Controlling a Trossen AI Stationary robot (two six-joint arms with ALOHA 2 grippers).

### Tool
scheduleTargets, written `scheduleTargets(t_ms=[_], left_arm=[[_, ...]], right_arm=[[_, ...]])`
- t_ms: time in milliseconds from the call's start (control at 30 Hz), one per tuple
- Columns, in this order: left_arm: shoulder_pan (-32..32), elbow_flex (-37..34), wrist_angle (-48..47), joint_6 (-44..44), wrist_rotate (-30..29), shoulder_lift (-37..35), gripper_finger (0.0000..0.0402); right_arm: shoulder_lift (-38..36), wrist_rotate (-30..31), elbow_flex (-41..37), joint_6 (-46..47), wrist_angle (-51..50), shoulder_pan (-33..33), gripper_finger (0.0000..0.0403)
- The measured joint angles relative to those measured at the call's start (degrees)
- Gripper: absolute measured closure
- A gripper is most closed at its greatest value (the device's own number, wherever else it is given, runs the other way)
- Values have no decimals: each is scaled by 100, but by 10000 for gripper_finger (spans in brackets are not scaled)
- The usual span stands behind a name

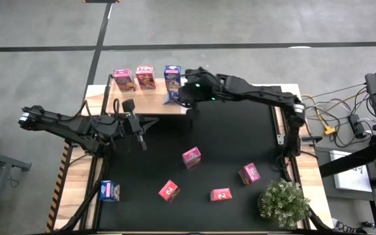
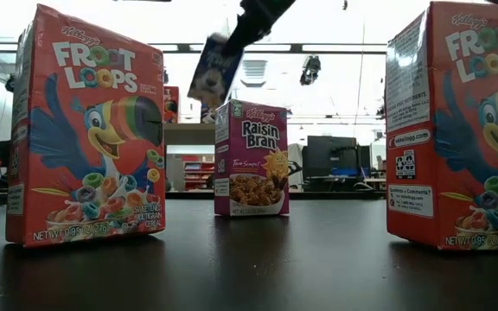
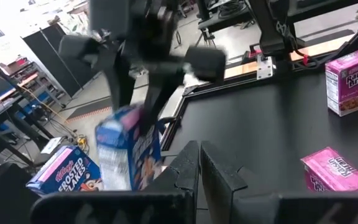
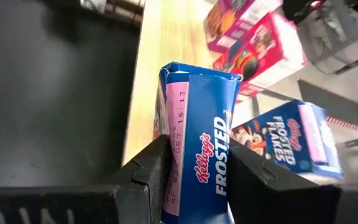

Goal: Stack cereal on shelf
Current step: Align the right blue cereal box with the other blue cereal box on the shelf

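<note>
Reaching over the pale shelf (image 1: pixel 150 99), the right gripper (image 4: pixel 194 165) clamps a blue Kellogg's Frosted Flakes box (image 4: pixel 199 143) beside another already standing there, while the left gripper (image 3: pixel 199 163) rests clenched, empty.

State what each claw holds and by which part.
The right claw grips a blue Frosted Flakes box by its two broad faces, near one end, above the shelf. The left claw is shut, holding nothing.
</note>
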Motion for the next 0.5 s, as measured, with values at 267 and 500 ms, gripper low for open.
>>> scheduleTargets(t_ms=[267,500], left_arm=[[0,0,-4,-37,0,0,401],[0,0,-6,-38,0,4,401]], right_arm=[[787,-23,1004,-144,-645,-236,276],[1007,-29,1194,-136,-657,-347,229]])
